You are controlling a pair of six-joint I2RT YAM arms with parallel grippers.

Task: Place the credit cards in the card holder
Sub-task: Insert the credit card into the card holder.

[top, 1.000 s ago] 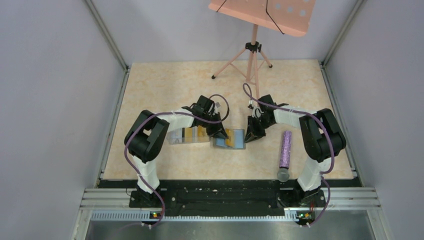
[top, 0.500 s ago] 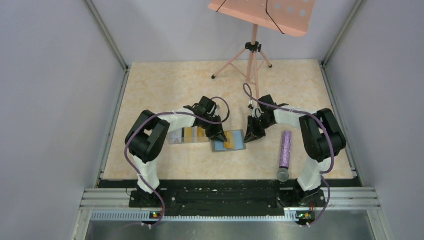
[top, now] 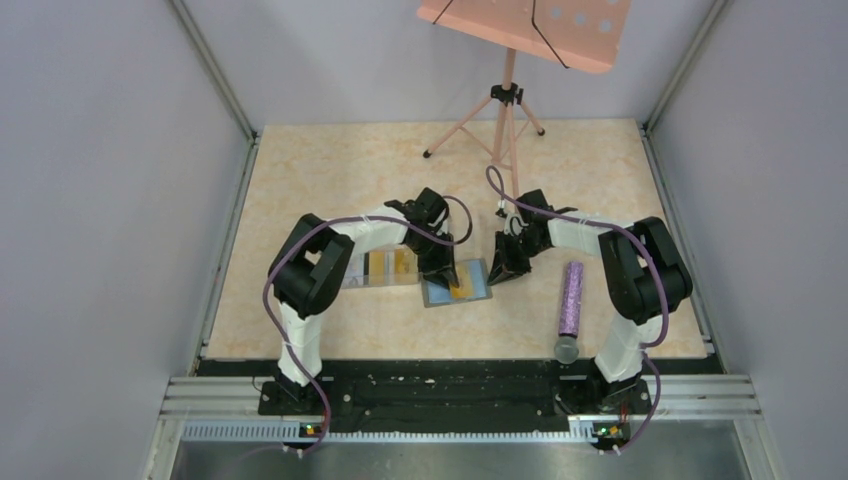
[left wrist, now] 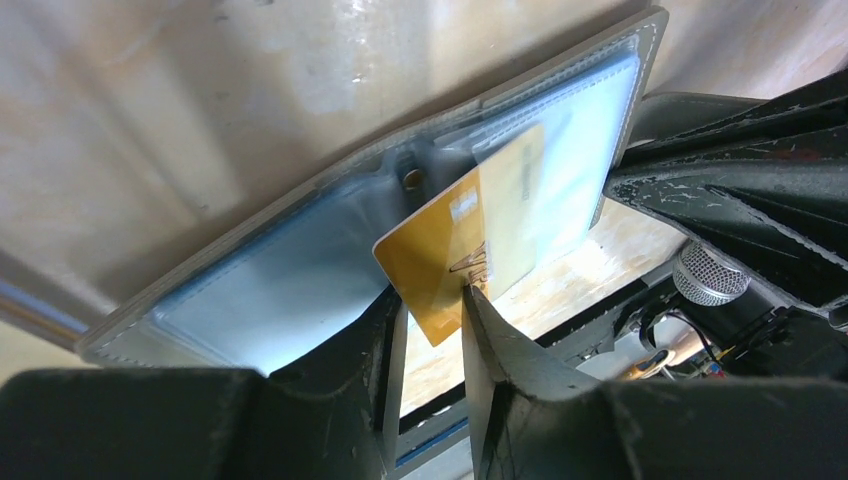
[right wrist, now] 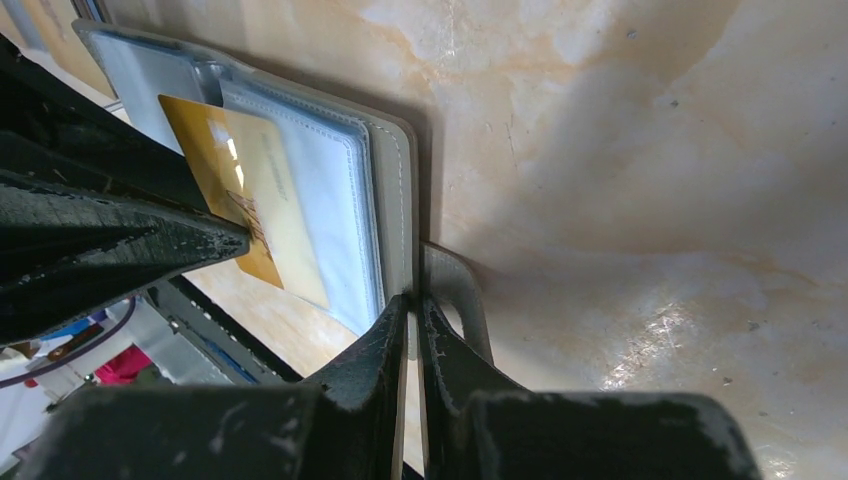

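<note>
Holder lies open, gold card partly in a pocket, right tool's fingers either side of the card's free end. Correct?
One slip: it is the left tool whose fingers sit either side of the free end of the gold card, as the left wrist view shows. The right tool is shut on the edge of the holder instead. The rest stands.

Black-and-white arms (top: 310, 272) (purple cables (top: 266, 296))

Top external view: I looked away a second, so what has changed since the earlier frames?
The left gripper turned slightly and opened, releasing the gold card, left half-tucked in the card holder. The right gripper stays shut at the holder's edge.
</note>
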